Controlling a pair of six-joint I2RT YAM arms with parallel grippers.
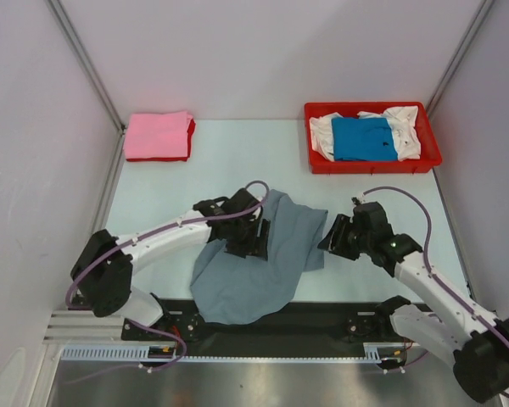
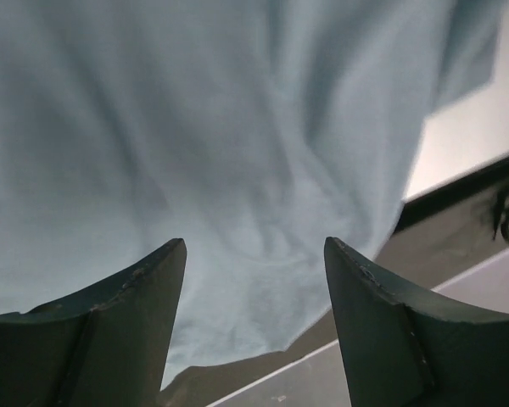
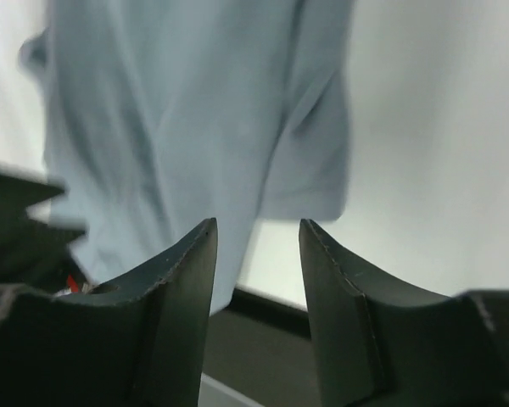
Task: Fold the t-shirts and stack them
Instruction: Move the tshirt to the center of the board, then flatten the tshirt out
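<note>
Far left at the back of the counter: folded pink t-shirt sits on a folded red t-shirt. Only the red one's edge shows, along the near and right sides. Both are well apart from everything else.

Left arm comes in from the near left corner toward the middle. Left pincer is over the upper left part of the slate grey t-shirt, pointing down at it. Its wrist view shows the fingers spread wide with nothing between them and rumpled grey cloth filling the view just past the tips. The tips do not touch the cloth.

Grey t-shirt lies at the counter's centre, toward the near side. It is spread out, unfolded, wrinkled and set at a slant. Its near hem overlaps the black strip along the counter's near edge. A sleeve sticks out to the right.

Right pincer is just beside that right edge of the grey shirt, over bare counter, aimed leftward at it. Its wrist view is blurred, but the fingers stand apart with a narrower gap than the left's and hold nothing. The shirt and sleeve show beyond the tips. Right arm runs back to the near right corner.

Back right: red tray holds a bright blue t-shirt lying on top of a crumpled white t-shirt. Tray is well apart from both pincers.
</note>
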